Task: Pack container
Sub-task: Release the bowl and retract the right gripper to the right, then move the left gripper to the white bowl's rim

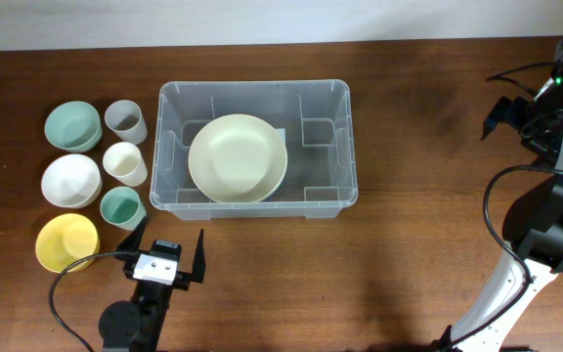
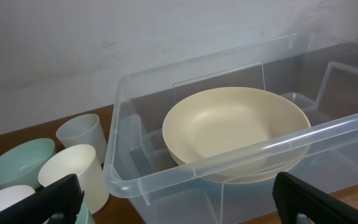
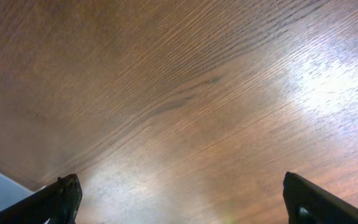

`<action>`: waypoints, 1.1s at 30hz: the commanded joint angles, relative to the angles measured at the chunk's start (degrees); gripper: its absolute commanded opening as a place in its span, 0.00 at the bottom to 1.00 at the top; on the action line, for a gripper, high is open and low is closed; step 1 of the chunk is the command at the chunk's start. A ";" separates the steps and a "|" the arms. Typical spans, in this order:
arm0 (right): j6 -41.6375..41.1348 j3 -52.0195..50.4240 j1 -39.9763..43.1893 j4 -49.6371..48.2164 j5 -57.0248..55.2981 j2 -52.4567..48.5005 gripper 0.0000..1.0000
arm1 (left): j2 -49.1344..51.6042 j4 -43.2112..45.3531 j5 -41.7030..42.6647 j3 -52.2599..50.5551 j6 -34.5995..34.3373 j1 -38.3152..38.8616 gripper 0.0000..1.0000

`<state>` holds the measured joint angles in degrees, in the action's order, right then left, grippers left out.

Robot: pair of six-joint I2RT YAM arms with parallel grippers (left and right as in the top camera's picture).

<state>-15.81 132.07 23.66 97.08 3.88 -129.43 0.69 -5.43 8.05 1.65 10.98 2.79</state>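
The clear plastic container (image 1: 255, 202) stands in the middle of the table and holds one large cream bowl (image 1: 238, 158). In the left wrist view the container (image 2: 166, 171) fills the frame with the cream bowl (image 2: 235, 130) inside. My left gripper (image 1: 170, 250) is open and empty just in front of the container's near left corner; it also shows in the left wrist view (image 2: 179, 205). My right gripper (image 1: 518, 113) is open and empty at the far right, above bare wood (image 3: 179, 199).
Left of the container stand a mint bowl (image 1: 72, 126), a white bowl (image 1: 70, 180), a yellow bowl (image 1: 65, 242), a grey cup (image 1: 125, 121), a cream cup (image 1: 125, 162) and a teal cup (image 1: 121, 207). The right arm's cables hang at the right edge.
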 commanded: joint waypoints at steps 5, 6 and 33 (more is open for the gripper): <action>0.35 -0.28 0.33 -0.70 -0.04 2.54 0.99 | -0.39 0.02 -0.42 -0.46 0.70 0.00 1.00; 0.35 -0.28 0.33 -0.70 -0.04 2.54 0.99 | -0.39 0.02 -0.42 -0.46 0.70 0.00 1.00; 0.35 -0.28 0.37 -0.70 -0.07 2.54 0.99 | -0.37 7.10 -0.94 -0.42 0.24 -0.13 1.00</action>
<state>-15.84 132.07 23.66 96.42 3.92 -129.25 0.69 -1.08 7.90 1.58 10.94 2.79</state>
